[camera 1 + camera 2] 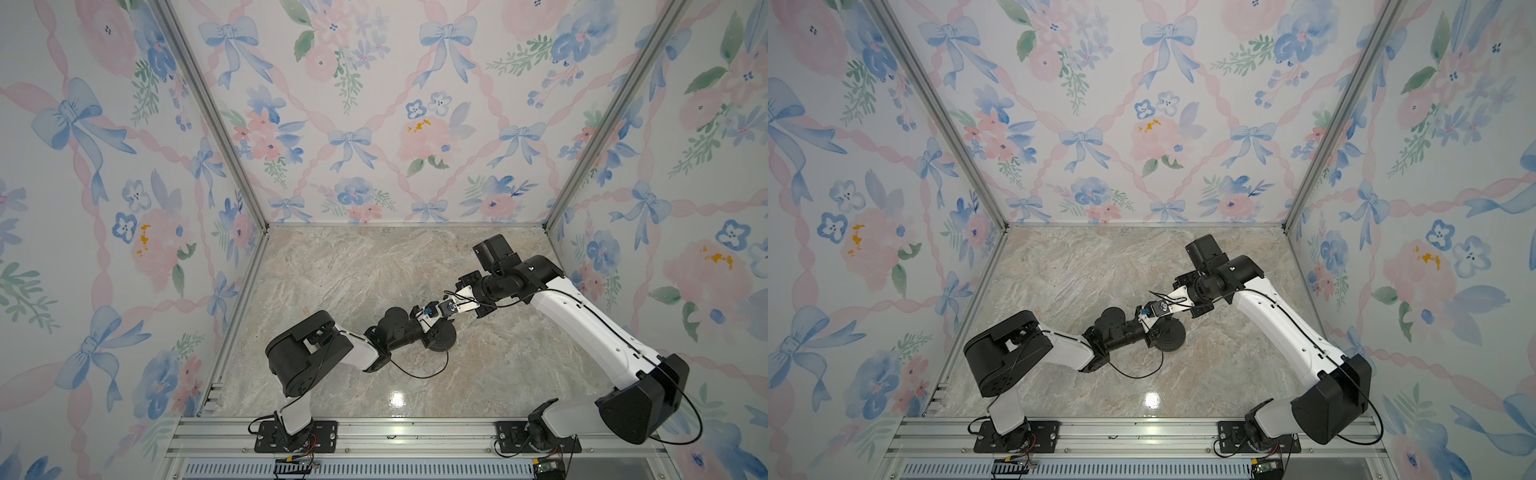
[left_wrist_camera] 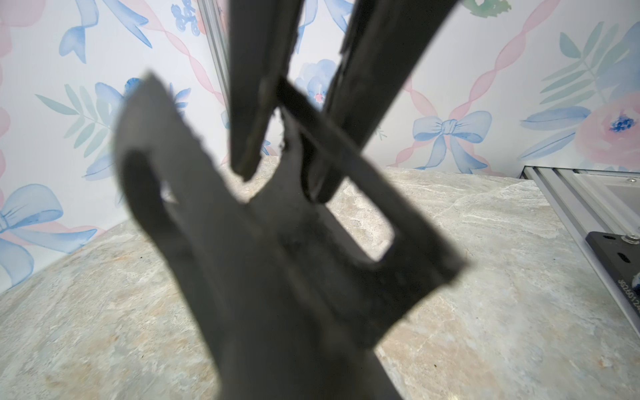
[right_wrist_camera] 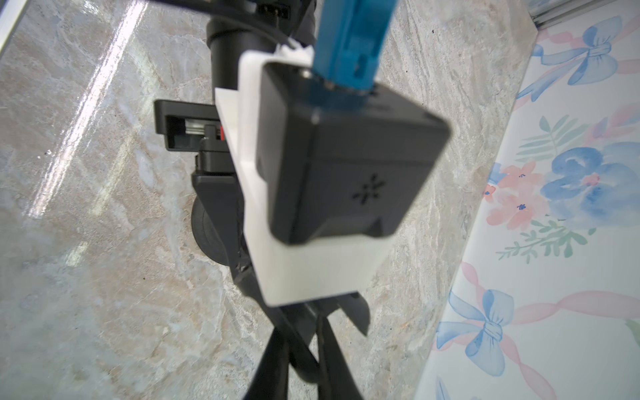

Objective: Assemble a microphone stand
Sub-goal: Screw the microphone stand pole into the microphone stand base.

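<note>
Seeing base [image 1: 442,338] flat on desk [image 1: 332,291], about mid-width, nearer the arm-mount edge than the back edge. Shows in both top views, base [image 1: 1173,338] partly covered by the left arm's end.

Reading right gripper [image 2: 284,183] as narrow and still closing on rod [image 2: 277,263]. In left wrist view, two dark fingers [image 2: 249,104] either side of a thin flat bar of the clip head [image 2: 194,214], not yet touching both faces of it. Same in right wrist view: fingers close together around a dark curved part, partly hidden behind left arm's camera [image 3: 346,166], a black box on white bracket [image 3: 311,273] with blue plug [image 3: 349,34].

Can't tell left gripper [image 1: 434,332] state. Hidden from above under that camera and the right gripper. Only body and slide rail visible in right wrist view, directly over base [image 3: 207,235]. Own wrist view filled by blurred clip head up close, so no look at its fingers.

Rod up at the grippers, over or just beside base. Can't tell whether rod foot seated in base or clear of it: joint hidden in every view. Can't tell rod tilt either.

Marble-look desk top, glare [image 1: 397,399] near arm-mount edge. Floral wall [image 1: 374,124] on three sides.
</note>
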